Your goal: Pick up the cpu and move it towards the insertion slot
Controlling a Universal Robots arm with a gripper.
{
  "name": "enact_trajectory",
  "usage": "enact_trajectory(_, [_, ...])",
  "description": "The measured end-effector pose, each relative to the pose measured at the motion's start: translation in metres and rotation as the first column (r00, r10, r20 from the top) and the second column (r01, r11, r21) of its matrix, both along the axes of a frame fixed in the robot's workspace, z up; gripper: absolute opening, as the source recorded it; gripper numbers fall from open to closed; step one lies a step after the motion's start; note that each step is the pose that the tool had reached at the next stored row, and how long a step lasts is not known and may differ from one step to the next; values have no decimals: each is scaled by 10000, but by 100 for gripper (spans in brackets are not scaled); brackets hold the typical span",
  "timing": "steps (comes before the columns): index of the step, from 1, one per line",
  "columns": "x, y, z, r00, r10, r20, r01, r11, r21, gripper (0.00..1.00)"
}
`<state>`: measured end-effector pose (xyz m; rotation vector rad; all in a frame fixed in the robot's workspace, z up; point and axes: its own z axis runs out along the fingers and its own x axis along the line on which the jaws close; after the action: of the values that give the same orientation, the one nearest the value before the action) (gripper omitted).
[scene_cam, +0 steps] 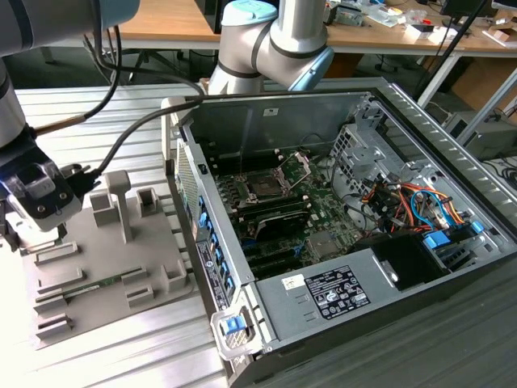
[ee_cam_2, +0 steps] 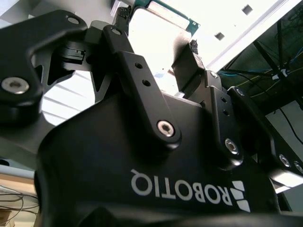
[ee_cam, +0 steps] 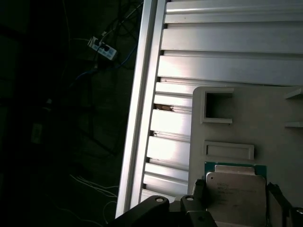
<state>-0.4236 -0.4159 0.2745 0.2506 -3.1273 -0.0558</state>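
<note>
Cpu [ee_cam: 236,201], a small flat square chip with a silvery face and green rim, is clamped in your black claw [ee_cam: 235,191] above the grey plastic fixture plate [scene_cam: 105,267] at the exterior view's left. The dark square insertion slot [scene_cam: 266,184] sits well apart, inside the open computer case [scene_cam: 266,113]. Ribbed aluminium tabletop [scene_cam: 121,356] lies under the plate.

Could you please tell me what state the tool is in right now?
The tool is closed on the cpu, gripping it by two opposite edges.
</note>
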Motion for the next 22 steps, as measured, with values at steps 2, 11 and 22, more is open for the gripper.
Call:
enact_trajectory(2, [0,0,9,10000,0,0,0,10000,0,55])
enact_trajectory(11, [0,0,69,10000,0,1,0,10000,0,55])
enact_trajectory(22, [0,0,140,10000,0,1,0,10000,0,55])
